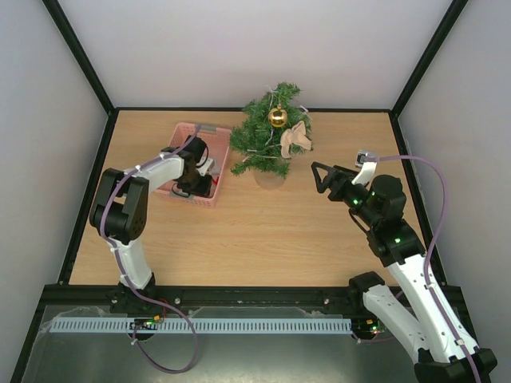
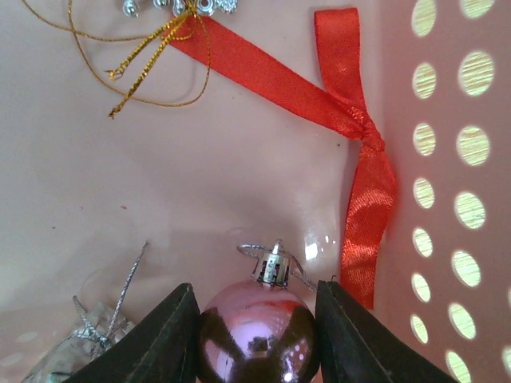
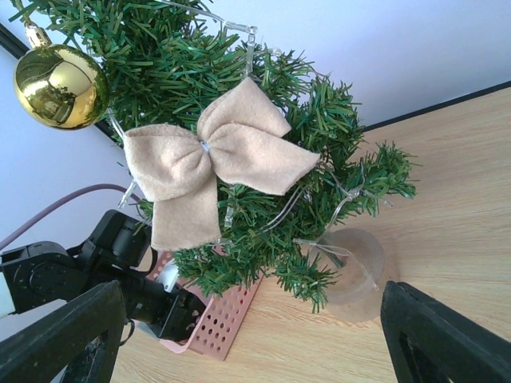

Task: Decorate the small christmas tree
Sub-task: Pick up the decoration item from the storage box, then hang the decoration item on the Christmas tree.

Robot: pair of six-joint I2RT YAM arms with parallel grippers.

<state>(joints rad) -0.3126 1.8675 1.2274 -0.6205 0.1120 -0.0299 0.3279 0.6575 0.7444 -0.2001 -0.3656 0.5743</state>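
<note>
- Left gripper [image 2: 255, 331]: lowered into the pink basket [image 2: 447, 199]. Its two fingers [image 2: 164, 343] stand narrow, pressed against both sides of a pink ball [image 2: 255, 339], which is clamped between them.
- Pink ball: glossy, with a silver cap and wire loop on top. It lies low in the basket, near the perforated wall.
- Other basket contents: a red ribbon [image 2: 351, 120] tied in a knot, a loose gold cord [image 2: 152, 56], silver beads [image 2: 176, 6] at the top edge of the left wrist view, and a silver item [image 2: 96, 331] beside the left finger. This item is too blurred to identify.
- Right gripper [image 1: 319, 177]: fingers spread wide with nothing between them. It is held off the table [image 1: 263, 231], pointing at the small christmas tree [image 1: 267, 136] from the right and clear of it.
- Small christmas tree: upright on its round pale base [image 3: 351, 271], at the rear centre of the table, just right of the basket.
- Fitted decorations: a gold ball [image 3: 60, 88] near the top of the tree and a beige felt bow [image 3: 211, 159] on the side facing the right gripper. A thin pale string runs through the branches.
</note>
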